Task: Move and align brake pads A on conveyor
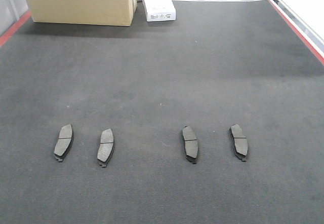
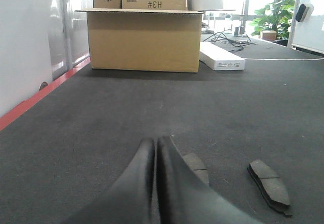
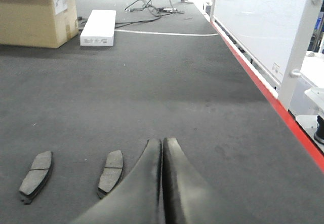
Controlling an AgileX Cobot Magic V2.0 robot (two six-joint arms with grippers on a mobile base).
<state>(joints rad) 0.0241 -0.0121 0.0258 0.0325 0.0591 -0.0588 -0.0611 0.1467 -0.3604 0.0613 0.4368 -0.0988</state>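
Observation:
Several brake pads A lie in a loose row on the conveyor, long sides pointing away from me: two at the left and two at the right. No gripper shows in the front view. In the left wrist view my left gripper is shut and empty, well above the belt. One pad is half hidden behind its right finger, and another lies further right. My right gripper is shut and empty too, with two pads to its left.
A big cardboard box and a flat white box stand at the belt's far end, with cables behind them. Red strips run along the left edge and the right edge. A white panel stands beyond the right edge.

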